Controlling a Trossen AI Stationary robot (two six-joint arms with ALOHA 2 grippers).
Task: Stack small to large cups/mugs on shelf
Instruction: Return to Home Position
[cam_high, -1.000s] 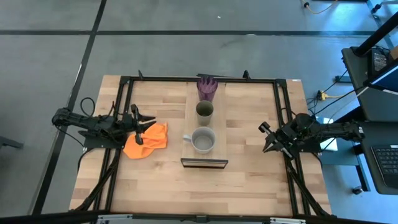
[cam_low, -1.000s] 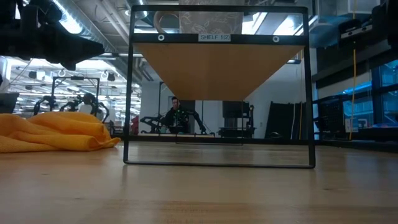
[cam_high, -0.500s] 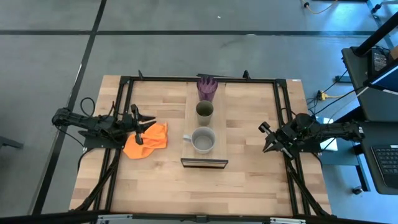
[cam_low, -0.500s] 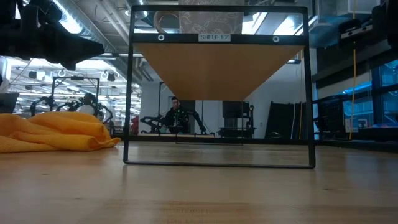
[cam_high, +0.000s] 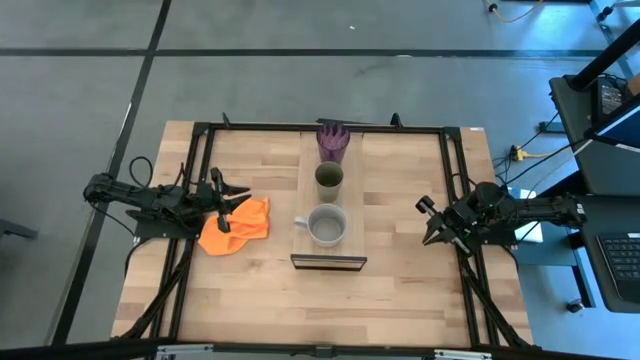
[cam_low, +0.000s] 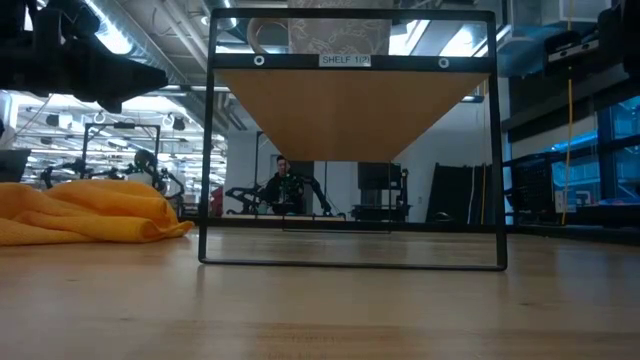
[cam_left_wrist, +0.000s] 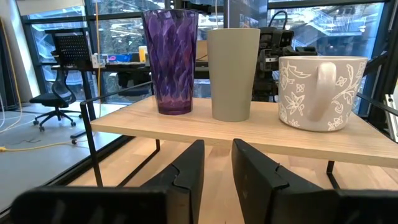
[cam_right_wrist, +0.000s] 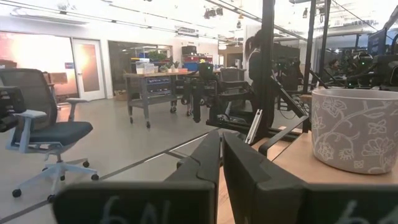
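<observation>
The light-wood shelf (cam_high: 350, 240) stands in the middle of the table. On it, in a row from far to near, stand a purple tumbler (cam_high: 333, 141), an olive-green cup (cam_high: 329, 177) and a grey patterned mug (cam_high: 327, 224), each upright on its base. The left wrist view shows the tumbler (cam_left_wrist: 171, 62), the cup (cam_left_wrist: 233, 74) and the mug (cam_left_wrist: 317, 93) side by side. My left gripper (cam_high: 238, 193) hovers left of the shelf, above an orange cloth (cam_high: 236, 225), slightly open and empty (cam_left_wrist: 217, 146). My right gripper (cam_high: 428, 222) is right of the shelf, shut and empty (cam_right_wrist: 221, 134).
The orange cloth lies crumpled on the table left of the shelf (cam_low: 90, 215). The shelf rests on a thin black metal frame (cam_low: 205, 150). A black rail frame (cam_high: 320, 126) runs along the table's edges. Bare tabletop (cam_high: 330, 305) lies in front of the shelf.
</observation>
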